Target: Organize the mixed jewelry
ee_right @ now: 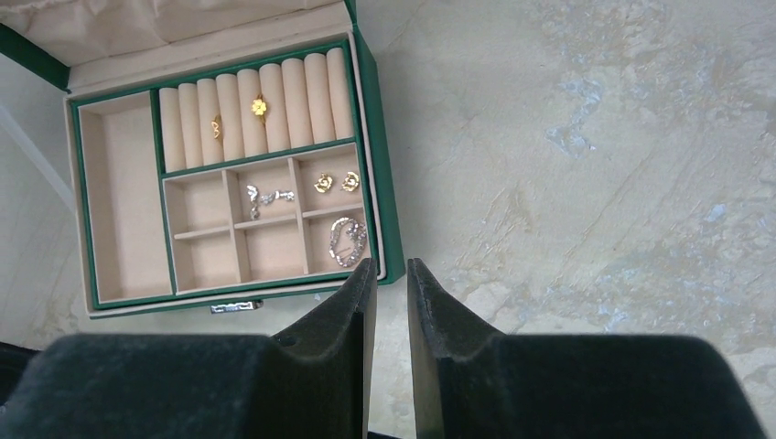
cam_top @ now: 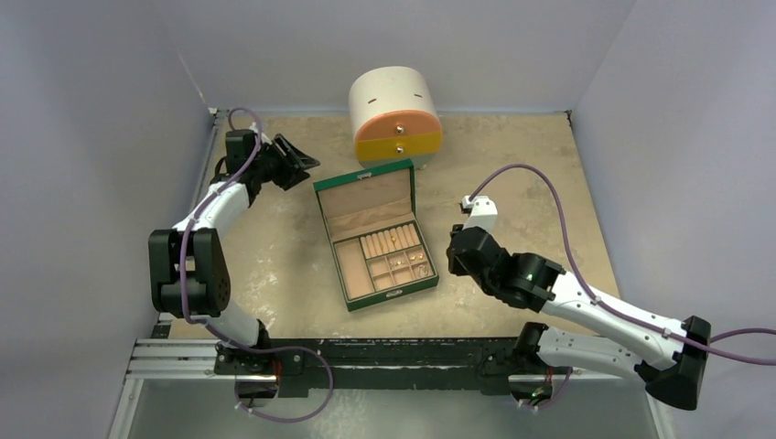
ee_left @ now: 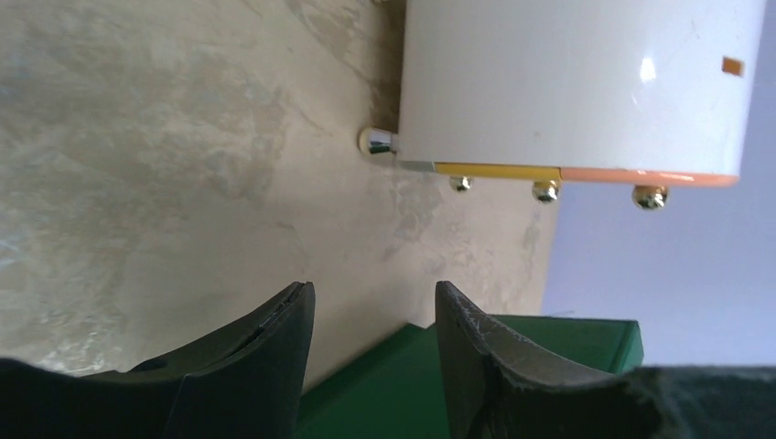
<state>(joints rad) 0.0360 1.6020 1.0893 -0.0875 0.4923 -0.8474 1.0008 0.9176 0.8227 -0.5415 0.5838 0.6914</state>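
Beige tabletop (cam_top: pixel 293 247), jewelry (ee_right: pixel 348 240) in green box (ee_right: pixel 381 183), left end effector (ee_left: pixel 373 306) spread, right end effector (ee_right: pixel 391 279) barely parted

- Gold ring with a flower top (ee_right: pixel 260 107): stands wedged between two tan rolls of the green box (ee_right: pixel 377 183).
- Plain gold ring (ee_right: pixel 216 127): tucked into a slot further left.
- Small silver pieces (ee_right: pixel 265 196): lie loose in the middle small compartment just below the rolls.
- Two gold studs (ee_right: pixel 337 182): sit side by side in the compartment to the right.
- Sparkly silver loop (ee_right: pixel 348 240): lies flat in the compartment below the studs.
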